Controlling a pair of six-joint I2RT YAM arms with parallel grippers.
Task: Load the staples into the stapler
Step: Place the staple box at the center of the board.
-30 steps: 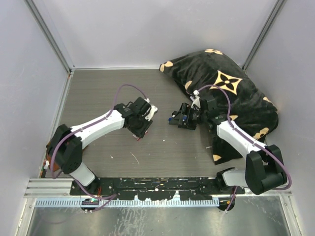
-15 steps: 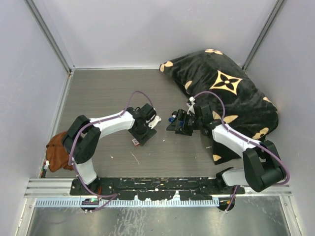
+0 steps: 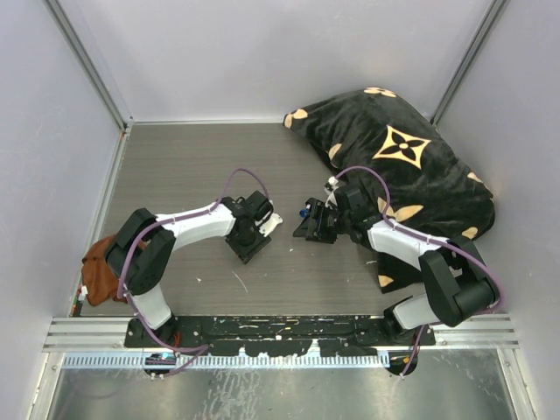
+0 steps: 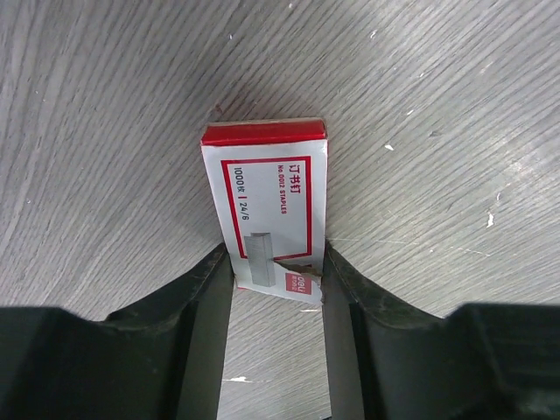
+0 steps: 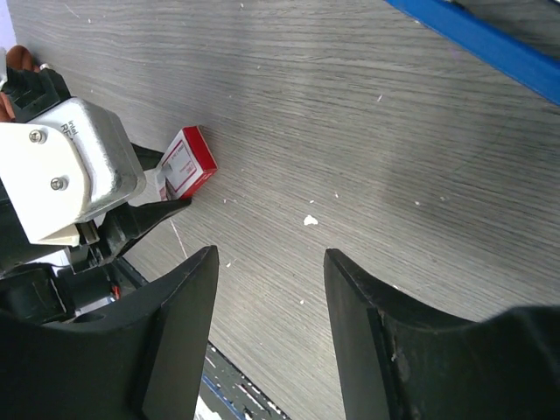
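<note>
- At the middle of the grey, wood-grained table [image 3: 184, 166], the two black grippers face each other, near but apart.
- Left gripper [image 4: 276, 254]: its smooth black fingers [image 4: 206, 297] press against the two long sides of a small rectangular cardboard box, red-edged with a white printed label [image 4: 267, 184]. It pinches the box's near end.
- The box lies flat on the table with its label up. Its near corner by the right-hand finger looks torn and ragged.
- The right wrist view shows the same box [image 5: 188, 164] from the side. It is a thin red-and-white slab poking out beyond the left gripper's pointed finger and boxy silver-white metal housing [image 5: 61, 166].
- Right gripper [image 5: 269, 254]: its two matte black fingers stand spread, with only bare table showing in the gap.
- The slim blue-and-black stapler [image 3: 304, 213] lies at the tips of the right gripper [image 3: 313, 226], to the right of the left gripper [image 3: 251, 243]. Only a bit of its blue shows from above.
- A straight, glossy blue strip [image 5: 472, 35] crosses the upper right corner of the right wrist view, apparently the stapler's edge.
- I cannot make out any loose metal staples.
- A plump, soft black cushion with tan flower shapes [image 3: 411, 166] fills the far right corner of the table, behind the right arm.
- A crumpled brown cloth [image 3: 101, 271] lies at the table's left edge.
</note>
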